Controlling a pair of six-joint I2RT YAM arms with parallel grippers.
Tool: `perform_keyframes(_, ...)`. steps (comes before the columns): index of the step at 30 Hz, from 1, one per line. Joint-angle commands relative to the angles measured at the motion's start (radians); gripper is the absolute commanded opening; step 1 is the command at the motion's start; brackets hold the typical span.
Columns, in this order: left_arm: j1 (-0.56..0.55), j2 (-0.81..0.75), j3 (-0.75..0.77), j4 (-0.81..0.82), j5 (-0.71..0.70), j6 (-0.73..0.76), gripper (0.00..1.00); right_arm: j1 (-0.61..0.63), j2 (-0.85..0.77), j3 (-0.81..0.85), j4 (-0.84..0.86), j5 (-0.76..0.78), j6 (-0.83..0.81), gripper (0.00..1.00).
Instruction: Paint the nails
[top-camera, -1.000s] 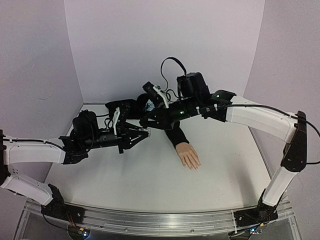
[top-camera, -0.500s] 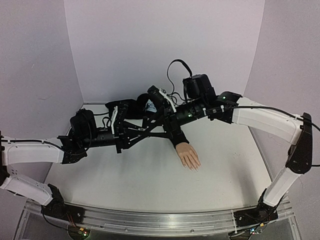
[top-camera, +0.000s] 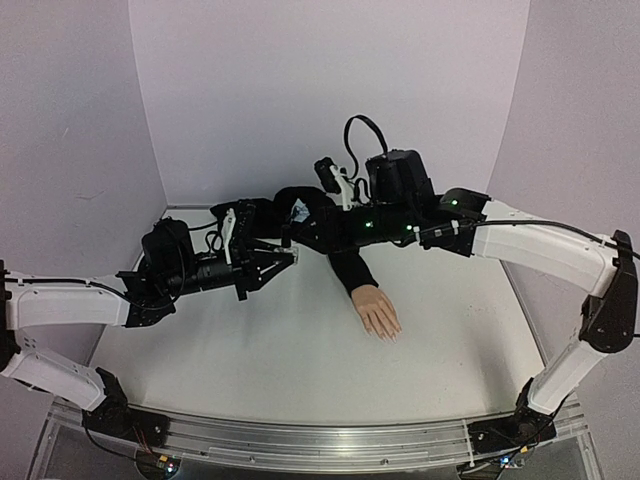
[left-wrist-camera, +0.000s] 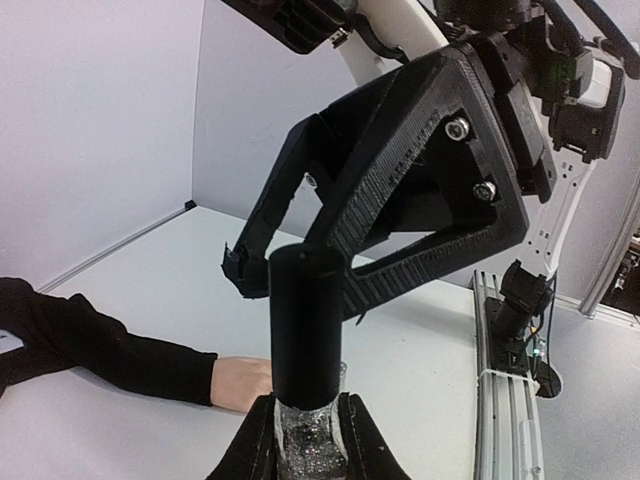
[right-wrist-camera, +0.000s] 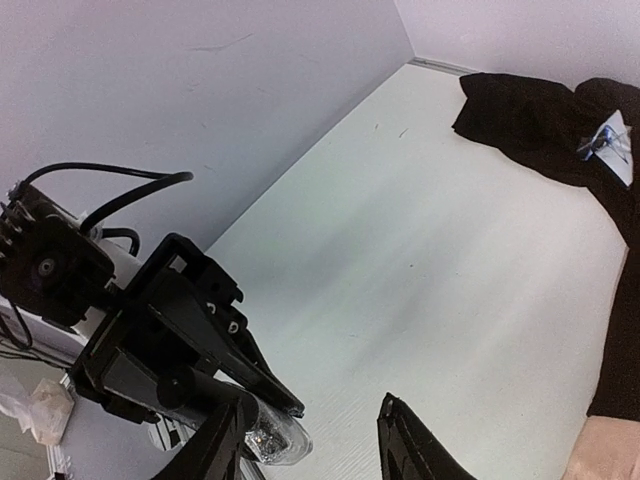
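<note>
The mannequin hand (top-camera: 378, 311) lies palm down mid-table in a black sleeve (top-camera: 350, 270). Its small pale nails (top-camera: 387, 335) tip the fingers, which point toward the near edge. My left gripper (top-camera: 288, 261) is shut on a small clear glitter bottle (left-wrist-camera: 310, 445) and holds it above the table, its black cap (left-wrist-camera: 305, 330) still on. My right gripper (right-wrist-camera: 312, 405) is open and empty. It hovers just beyond the cap, and its black fingers (left-wrist-camera: 400, 170) spread behind the cap. The bottle also shows in the right wrist view (right-wrist-camera: 282, 442). The nails are hidden in both wrist views.
A heap of black cloth (top-camera: 262, 214) lies at the back of the table (top-camera: 250, 350), also in the right wrist view (right-wrist-camera: 545, 120). Purple walls close in the back and sides. An aluminium rail (top-camera: 320, 440) runs along the near edge.
My right gripper reached down across the bottle half a second ago, then drew back up and away from it. The left gripper has held the bottle almost still.
</note>
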Motion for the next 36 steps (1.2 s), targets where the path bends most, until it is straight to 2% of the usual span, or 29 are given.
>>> perform_keyframes(1, -0.001, 0.007, 0.023, 0.064, -0.011, 0.013, 0.0, 0.053, 0.02, 0.06, 0.057, 0.103, 0.069, 0.48)
perform_keyframes(10, -0.002, 0.003, 0.022, 0.059, -0.026, 0.013, 0.0, 0.078, -0.012, 0.031, 0.057, 0.225, 0.049, 0.55)
perform_keyframes(16, -0.001, 0.0, 0.028, 0.03, -0.03, 0.029, 0.0, 0.08, -0.081, -0.01, 0.038, 0.195, -0.043, 0.55)
perform_keyframes(23, -0.002, 0.007, 0.031, 0.014, -0.023, 0.037, 0.0, 0.079, -0.1, -0.029, 0.014, 0.132, -0.144, 0.69)
perform_keyframes(26, -0.002, 0.014, 0.033, 0.016, -0.019, 0.037, 0.0, 0.079, -0.056, 0.022, 0.004, 0.12, -0.164, 0.65)
perform_keyframes(32, -0.001, 0.016, 0.038, 0.019, -0.018, 0.033, 0.0, 0.079, 0.035, 0.144, -0.052, 0.096, -0.178, 0.43)
perform_keyframes(36, -0.002, 0.014, 0.038, 0.02, -0.018, 0.035, 0.0, 0.079, 0.057, 0.159, -0.065, 0.082, -0.18, 0.34)
